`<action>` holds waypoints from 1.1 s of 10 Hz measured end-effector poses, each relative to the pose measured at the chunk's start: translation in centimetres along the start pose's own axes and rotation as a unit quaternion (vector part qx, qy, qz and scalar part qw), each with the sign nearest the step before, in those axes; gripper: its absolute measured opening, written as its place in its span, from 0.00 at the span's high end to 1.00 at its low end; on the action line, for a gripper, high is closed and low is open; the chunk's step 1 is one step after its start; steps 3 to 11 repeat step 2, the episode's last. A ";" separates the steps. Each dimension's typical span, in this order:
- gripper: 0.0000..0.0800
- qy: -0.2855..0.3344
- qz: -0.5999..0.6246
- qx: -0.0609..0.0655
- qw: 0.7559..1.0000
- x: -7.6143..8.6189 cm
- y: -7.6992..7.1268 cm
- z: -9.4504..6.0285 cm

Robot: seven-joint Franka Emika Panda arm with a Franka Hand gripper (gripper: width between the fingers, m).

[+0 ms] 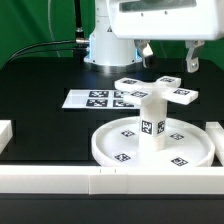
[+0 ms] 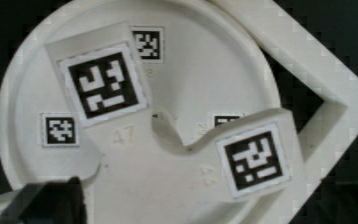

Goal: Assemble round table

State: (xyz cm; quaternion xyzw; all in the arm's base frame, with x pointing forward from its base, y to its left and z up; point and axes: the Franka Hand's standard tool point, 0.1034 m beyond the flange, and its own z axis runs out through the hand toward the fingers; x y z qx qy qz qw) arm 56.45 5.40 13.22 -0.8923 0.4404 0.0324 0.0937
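The large rimmed round disc (image 1: 115, 147) lies at the front of the table. The short cylindrical leg (image 1: 152, 122) stands upright at its middle. The small cross-shaped piece (image 1: 156, 91) rests flat on top of the leg. My gripper (image 1: 168, 58) hangs just above the cross, jaws wide apart and holding nothing. In the wrist view the cross (image 2: 172, 115) fills the middle with two large tags, over the disc (image 2: 202, 40). Two dark fingertips show at the edge. The leg is hidden under the cross there.
The marker board (image 1: 98, 98) lies flat behind the disc on the exterior view's left. White border blocks stand along the front (image 1: 110, 182), the left (image 1: 5, 133) and the right (image 1: 215, 135) of the black table. The robot base (image 1: 105, 45) is at the back.
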 end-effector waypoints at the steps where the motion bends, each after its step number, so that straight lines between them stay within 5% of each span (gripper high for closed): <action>1: 0.19 0.000 0.000 0.000 1.000 0.0 0.0 0.0; 11: 0.19 0.000 -0.001 0.000 1.000 0.0 0.0 0.0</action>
